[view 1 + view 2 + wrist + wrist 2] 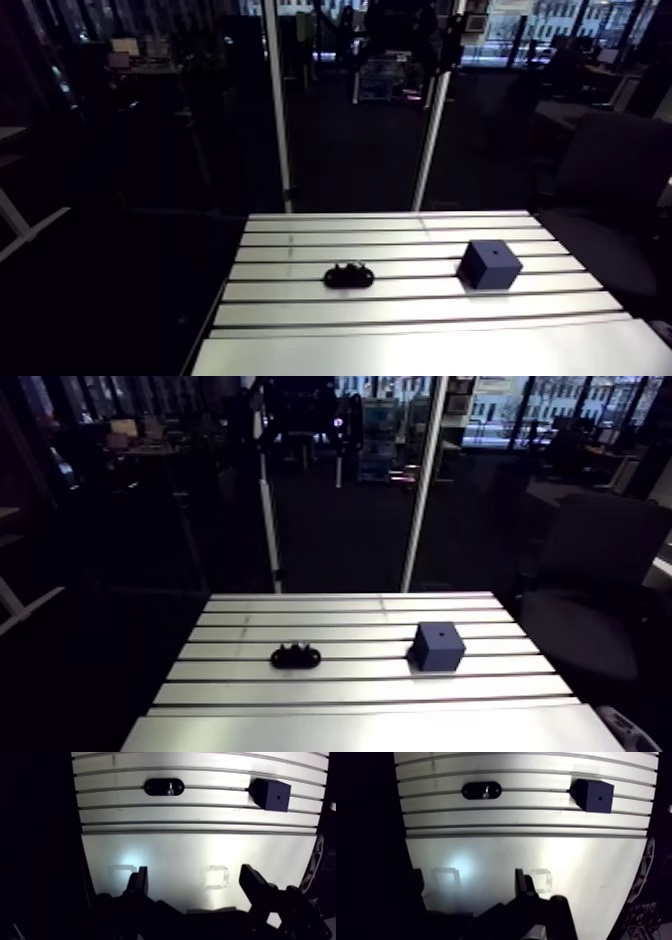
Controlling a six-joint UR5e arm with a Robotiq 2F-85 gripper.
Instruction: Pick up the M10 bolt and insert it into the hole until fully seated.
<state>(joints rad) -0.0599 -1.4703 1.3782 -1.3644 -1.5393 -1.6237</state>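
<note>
Bolt: The M10 bolt (170,788) is a small shiny thing in the middle of a black oval holder (155,787). It sits off to one side of the blue block (270,794), well apart from it, on the same slotted part of the desk (200,852).
Block: It stands flat on the desk. It has a little round hole (278,796) in its top face, and nothing is in the hole.
Pincer: The pincer (196,883) is released. Its two fingers (255,883) are wide apart with nothing between them. It hangs over the smooth part of the desk, well away from the block, and the bolt is far ahead of it.
Step now: I think the job is at its very start. The pincer has to go and grab the bolt.
How to do it well: Bring the pincer over the holder until the bolt is right between the fingers. Go straight down. Squeeze only the bolt, not the holder. Lift straight up so the bolt stays upright for the hole.
Watch out: The holder might slide or come up too, so go slowly.
</note>
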